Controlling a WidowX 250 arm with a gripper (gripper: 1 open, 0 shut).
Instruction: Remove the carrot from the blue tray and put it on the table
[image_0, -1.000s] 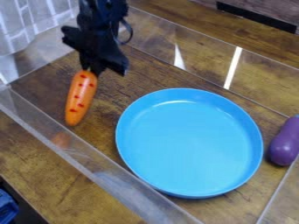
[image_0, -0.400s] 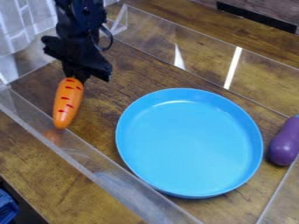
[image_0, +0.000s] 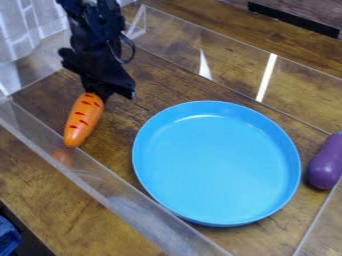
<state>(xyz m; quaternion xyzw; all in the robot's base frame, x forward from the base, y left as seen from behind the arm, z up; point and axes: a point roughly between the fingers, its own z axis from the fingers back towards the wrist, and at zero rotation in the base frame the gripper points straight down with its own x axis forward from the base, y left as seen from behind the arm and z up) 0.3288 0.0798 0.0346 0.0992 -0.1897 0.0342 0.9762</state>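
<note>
Black gripper (image_0: 98, 88) reaches down from upper left, steeply tilted, fingers pinched together on the top end of the small orange toy carrot (image_0: 83, 119); the green leafy part is mostly hidden behind them. Carrot hangs slantwise, tip pointing down and left, over the dark brown wood-grain table (image_0: 160, 85), apart from the round bright blue plastic tray (image_0: 214, 165), which lies bare to its right. Tip looks at or just above the wood; cannot tell whether it touches. Hold at the narrow top makes sense: thin purchase for the fingers, body dangles tip-first toward the surface. Chosen spot is the strip between tray rim and clear acrylic wall (image_0: 54, 150) on the near-left side, tight, so the wall would likely stop a rolling carrot. Purple eggplant-shaped toy (image_0: 325, 160) rests at far right, just beside the tray, not involved. Judgement: carrot is out of the tray, placement nearly complete; letting go and lifting away not yet done. Risk: on release the carrot topples and rolls back against the tray rim
</note>
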